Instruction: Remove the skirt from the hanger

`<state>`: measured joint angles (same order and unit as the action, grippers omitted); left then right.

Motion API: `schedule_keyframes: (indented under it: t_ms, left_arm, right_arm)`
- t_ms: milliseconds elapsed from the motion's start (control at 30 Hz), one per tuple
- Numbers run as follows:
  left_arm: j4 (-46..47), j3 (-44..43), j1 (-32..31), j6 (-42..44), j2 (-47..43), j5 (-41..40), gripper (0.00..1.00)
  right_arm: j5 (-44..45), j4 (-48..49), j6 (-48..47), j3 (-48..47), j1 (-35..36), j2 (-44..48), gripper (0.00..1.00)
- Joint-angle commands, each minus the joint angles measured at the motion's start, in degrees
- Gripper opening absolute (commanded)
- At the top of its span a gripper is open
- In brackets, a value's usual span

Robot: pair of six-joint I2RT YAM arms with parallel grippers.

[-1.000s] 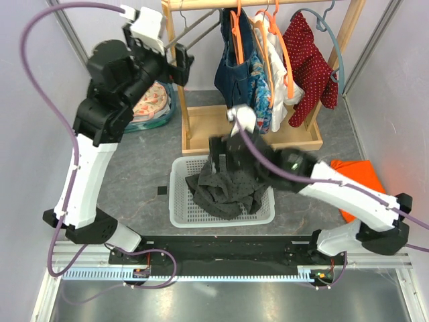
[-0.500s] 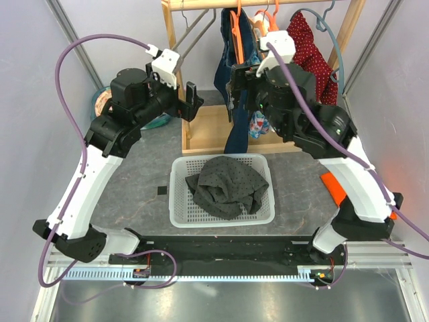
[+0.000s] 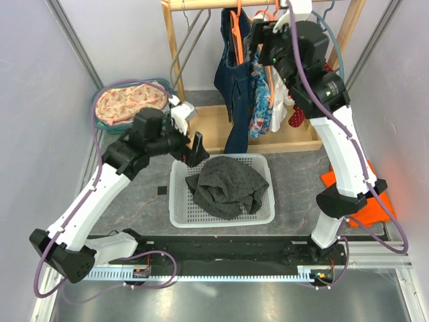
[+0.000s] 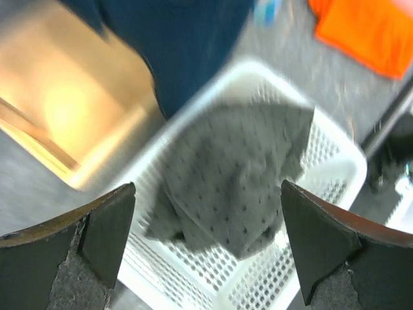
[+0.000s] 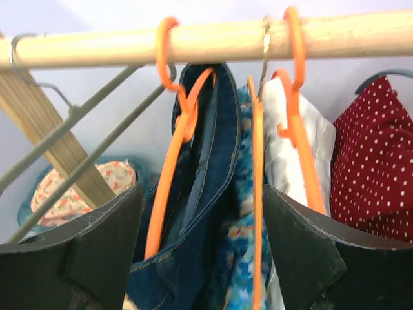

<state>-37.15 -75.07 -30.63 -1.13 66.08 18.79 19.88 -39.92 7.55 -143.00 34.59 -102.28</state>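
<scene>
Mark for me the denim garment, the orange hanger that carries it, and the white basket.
denim garment (image 5: 216, 168), right wrist view, on its cloth below the rail.
orange hanger (image 5: 170, 181), right wrist view, on its left sloping arm.
white basket (image 3: 179, 201), top external view, on its left wall.

Grey tabletop (image 3: 295, 174) bearing white basket (image 3: 175, 194), wooden rack base (image 3: 211, 121), orange cloth (image 3: 385, 213), teal tub (image 3: 102, 119)

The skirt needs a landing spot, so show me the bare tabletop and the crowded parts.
Bare tabletop lies left of the white basket, below the floral bowl, though the left arm crosses over it. A narrower strip lies between the basket and the orange cloth. The basket holds a grey garment; the rail is packed with hangers.
</scene>
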Motion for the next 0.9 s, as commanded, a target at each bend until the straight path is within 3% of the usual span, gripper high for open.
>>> schedule_keyframes:
  t_ms: [0, 100, 400, 867]
  left_arm:
    - [0.93, 6.68, -0.22, 2.96, -0.70, 5.12, 1.00]
    - [2.68, 11.16, -0.39, 4.98, -0.43, 3.46, 1.00]
    - [6.82, 21.10, -2.32, 7.63, -0.96, -0.86, 1.00]
    - [3.93, 17.24, -2.94, 10.18, -4.03, -5.69, 1.00]
  right_arm:
    - [-9.85, 6.26, 3.51, 0.36, -2.50, -0.99, 0.80]
    - [-15.90, 7.05, 8.09, -0.79, -5.40, -2.66, 0.80]
    - [-19.79, 10.13, 11.34, 2.20, -5.41, -4.15, 0.74]
    - [-17.86, 6.44, 8.80, 1.85, -5.41, -10.22, 0.57]
